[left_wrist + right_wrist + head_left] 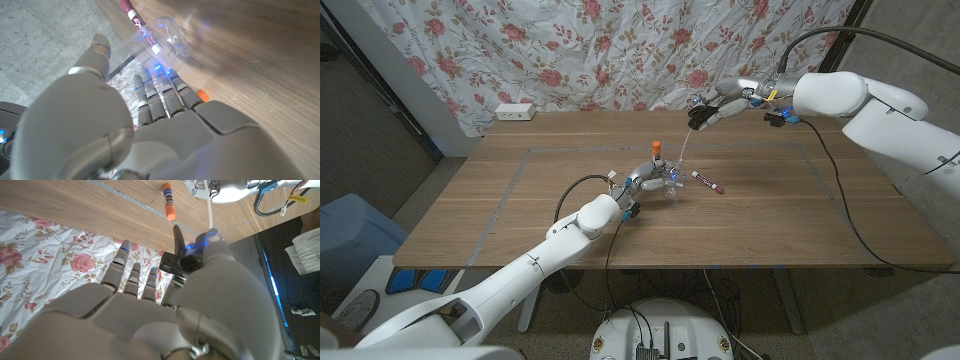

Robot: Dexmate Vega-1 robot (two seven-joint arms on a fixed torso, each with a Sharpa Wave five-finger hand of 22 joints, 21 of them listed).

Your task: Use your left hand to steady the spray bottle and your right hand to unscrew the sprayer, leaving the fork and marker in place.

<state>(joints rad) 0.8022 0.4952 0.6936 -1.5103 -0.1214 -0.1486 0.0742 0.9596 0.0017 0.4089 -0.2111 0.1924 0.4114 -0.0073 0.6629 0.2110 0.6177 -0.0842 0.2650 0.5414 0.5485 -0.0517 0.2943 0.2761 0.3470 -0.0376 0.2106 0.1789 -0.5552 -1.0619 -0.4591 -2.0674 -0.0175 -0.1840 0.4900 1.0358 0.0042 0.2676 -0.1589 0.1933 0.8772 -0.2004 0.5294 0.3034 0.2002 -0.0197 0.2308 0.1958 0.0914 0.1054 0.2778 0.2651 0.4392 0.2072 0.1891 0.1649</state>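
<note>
Nearest the robot, the left robot hand point(642, 184) grips the clear plastic spray bottle point(669, 185) around its body near the middle of the wooden tabletop point(520, 190); the left wrist view shows its fingers point(161, 97) curled against the transparent bottle point(167, 37). Just to the robot's right of the bottle lies a marker with a white barrel and dark red cap point(707, 182), close to the bottle in both views point(140, 25). Just behind the left robot hand stands a small orange glue stick with a dark label point(657, 149); the right wrist view shows it point(168, 200) on the wood. Farther back, raised near the far edge, the right robot hand point(712, 110) pinches the black sprayer head point(182, 255), its thin white dip tube point(684, 150) hanging toward the bottle. A white power strip point(515, 111) lies at the far-left corner; the tabletop's left and right sides lie open.
</note>
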